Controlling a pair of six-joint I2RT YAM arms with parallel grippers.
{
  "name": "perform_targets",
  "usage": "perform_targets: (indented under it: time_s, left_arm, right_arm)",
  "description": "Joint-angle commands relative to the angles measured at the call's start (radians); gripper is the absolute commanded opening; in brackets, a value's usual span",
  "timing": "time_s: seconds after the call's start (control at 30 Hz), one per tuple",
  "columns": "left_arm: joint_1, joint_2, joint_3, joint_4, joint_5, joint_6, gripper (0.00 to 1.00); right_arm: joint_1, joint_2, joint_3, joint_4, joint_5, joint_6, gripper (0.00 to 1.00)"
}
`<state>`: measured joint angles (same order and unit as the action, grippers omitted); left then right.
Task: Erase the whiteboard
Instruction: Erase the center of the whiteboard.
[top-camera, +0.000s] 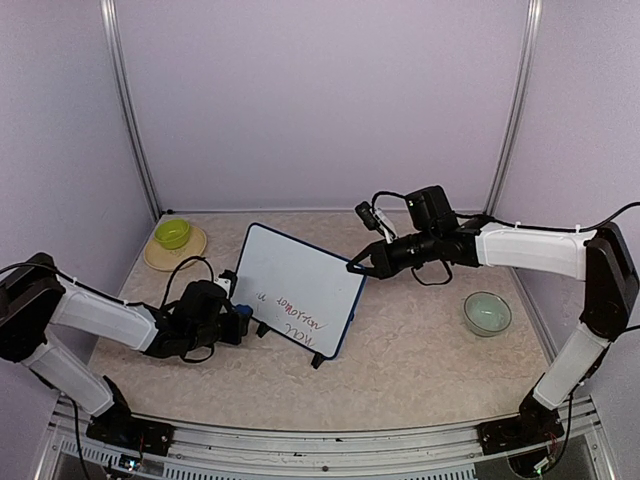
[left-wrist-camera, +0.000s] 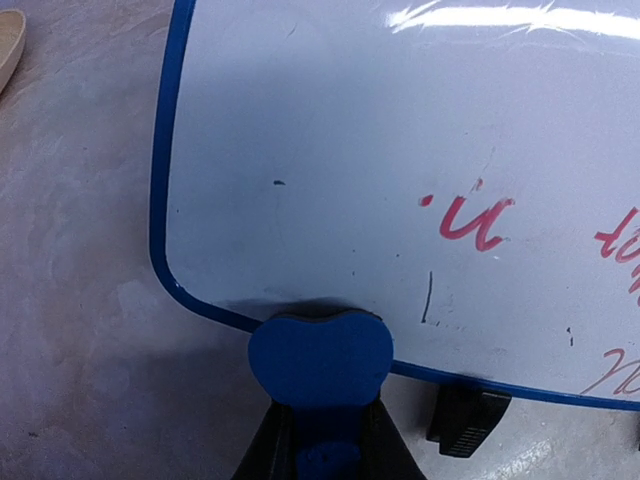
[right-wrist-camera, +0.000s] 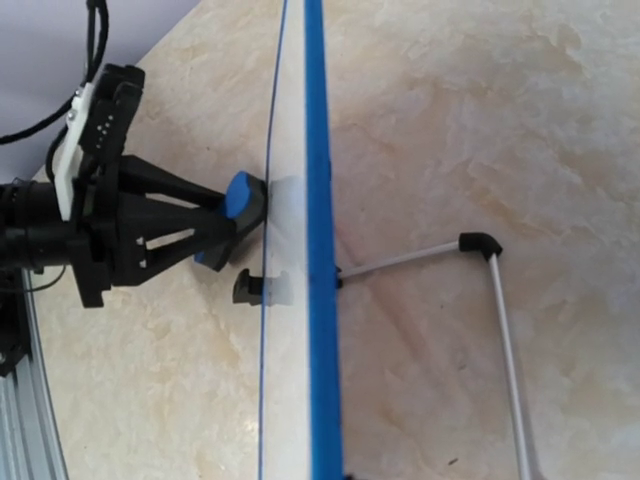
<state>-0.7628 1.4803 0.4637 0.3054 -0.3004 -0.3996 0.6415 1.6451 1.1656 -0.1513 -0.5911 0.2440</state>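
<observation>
The whiteboard (top-camera: 295, 280) stands tilted on its legs mid-table, with red writing (left-wrist-camera: 475, 220) on its lower part. My left gripper (top-camera: 243, 322) is shut on a blue eraser (left-wrist-camera: 320, 355). The eraser presses against the board's face at its lower left edge. In the right wrist view the eraser (right-wrist-camera: 240, 195) touches the board (right-wrist-camera: 320, 300), which is seen edge-on. My right gripper (top-camera: 353, 268) is shut on the board's upper edge near the top right corner. Its fingers are out of its own wrist view.
A green bowl (top-camera: 173, 233) sits on a tan plate (top-camera: 160, 258) at the back left. A pale green bowl (top-camera: 487, 312) is on the right. The board's wire leg (right-wrist-camera: 495, 300) sticks out behind it, and a black foot (left-wrist-camera: 468, 420) rests in front.
</observation>
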Motion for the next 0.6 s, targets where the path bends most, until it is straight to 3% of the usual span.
perform_targets:
  time_s: [0.0, 0.3, 0.57]
  left_arm:
    - [0.001, -0.001, 0.077, 0.012, -0.011, 0.017, 0.13]
    - [0.017, 0.084, 0.290, 0.000, 0.000, 0.114, 0.13]
    - [0.030, 0.072, 0.236, 0.000, 0.012, 0.087, 0.13]
  right_arm:
    - [0.035, 0.037, -0.008, -0.065, 0.007, -0.070, 0.00]
    - [0.036, 0.010, -0.035, -0.074, 0.025, -0.077, 0.00]
    - [0.035, 0.013, -0.030, -0.078, 0.022, -0.079, 0.00]
